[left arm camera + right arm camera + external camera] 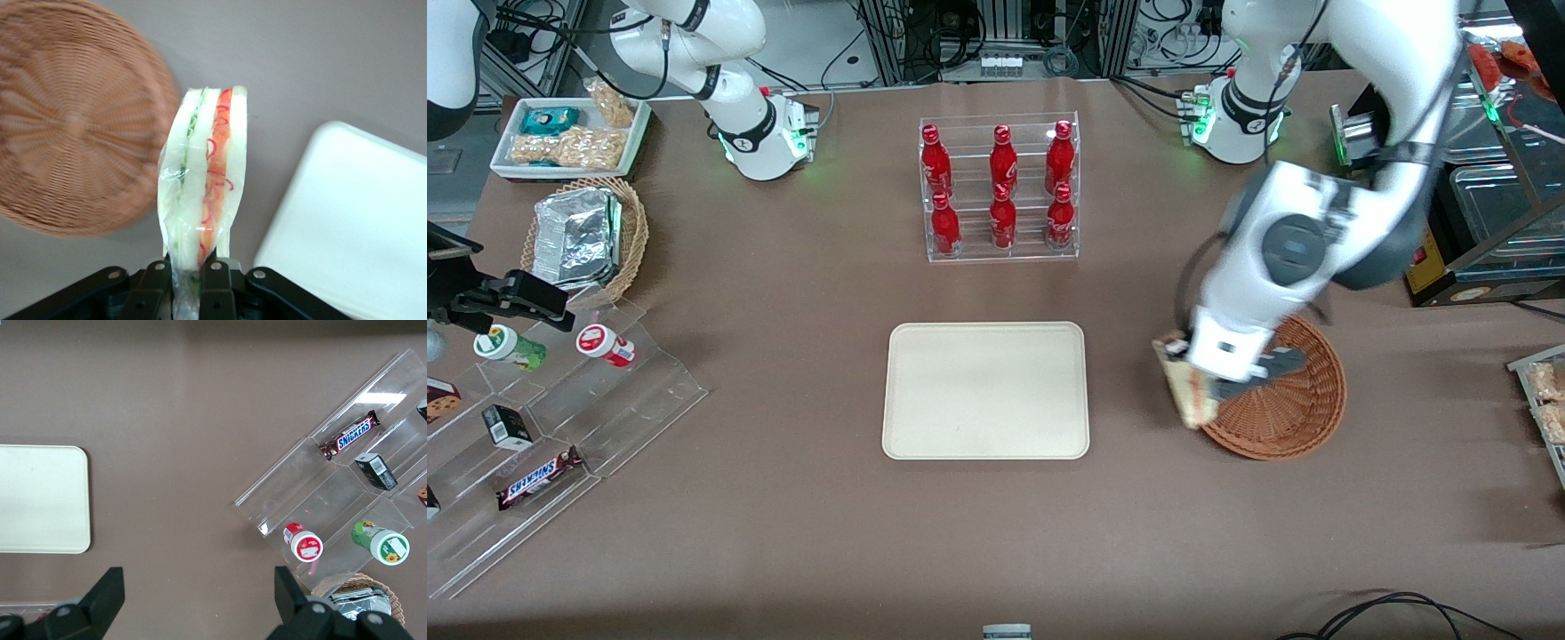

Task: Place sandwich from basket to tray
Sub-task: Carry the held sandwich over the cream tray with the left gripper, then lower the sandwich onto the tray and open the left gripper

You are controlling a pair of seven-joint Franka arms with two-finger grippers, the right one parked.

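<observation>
The wrapped sandwich (203, 180) hangs in the air, pinched at its narrow end by the black fingers (217, 287) of my left gripper (188, 280). From the front, the gripper (1209, 378) holds the sandwich (1181, 384) above the brown table, just off the rim of the reddish-brown wicker basket (1285, 404), between that basket and the cream tray (985, 389). The basket (70, 120) looks empty inside. A corner of the tray (353, 220) lies beside the sandwich.
A clear rack of red bottles (1000, 188) stands farther from the front camera than the tray. Toward the parked arm's end are a tan basket with foil (587, 236), a white snack tray (569, 135) and clear stepped shelves (560, 427) with snacks.
</observation>
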